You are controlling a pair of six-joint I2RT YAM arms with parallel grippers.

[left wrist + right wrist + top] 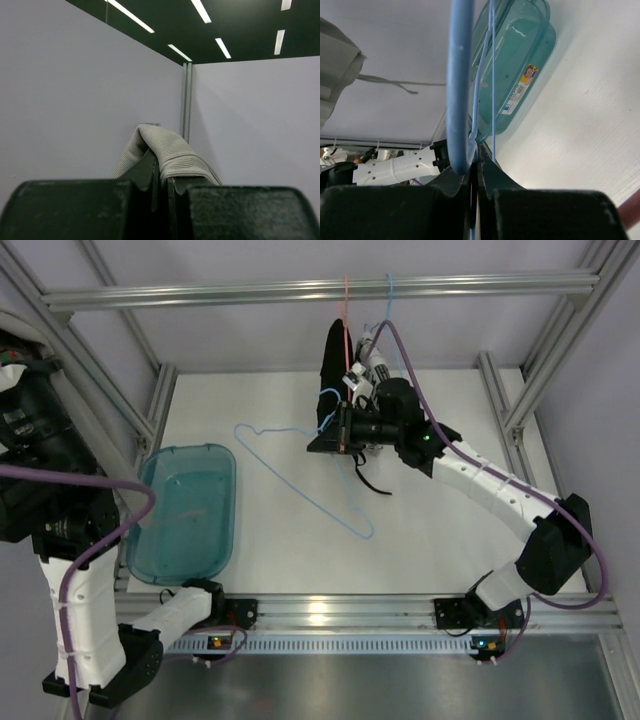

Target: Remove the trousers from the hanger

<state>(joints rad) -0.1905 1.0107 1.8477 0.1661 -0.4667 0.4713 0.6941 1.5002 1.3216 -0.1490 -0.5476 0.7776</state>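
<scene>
Item 1: trousers [165, 147]. Light grey ribbed cloth, off the hanger. One fold is bunched and stands up between the fingers of the left gripper [162, 172], whose jaws are pressed together on it with no gap showing. The left arm is raised high at the far left, above the table [450, 530]. In the right wrist view the cloth hangs at the left edge, with a thin drawstring [385, 82] trailing out from it.

Item 2: hanger [457, 85]. Thin light blue wire, triangular, bare of cloth. The right gripper [474, 150] is clamped tight at the base of the hook where the wires meet. In the top view the triangle spreads left and near from that gripper, across the middle of the table. Whether it touches the surface cannot be told.

Item 3: bin [231, 510]. Clear teal plastic, at the left near side of the table, well apart from the hanger's hook.

Item 4: rail [300, 288], across the far side. From it hang a red-orange hanger [347, 300] bearing a black garment [330, 365], and just to the right a second blue hanger [390, 295]
</scene>
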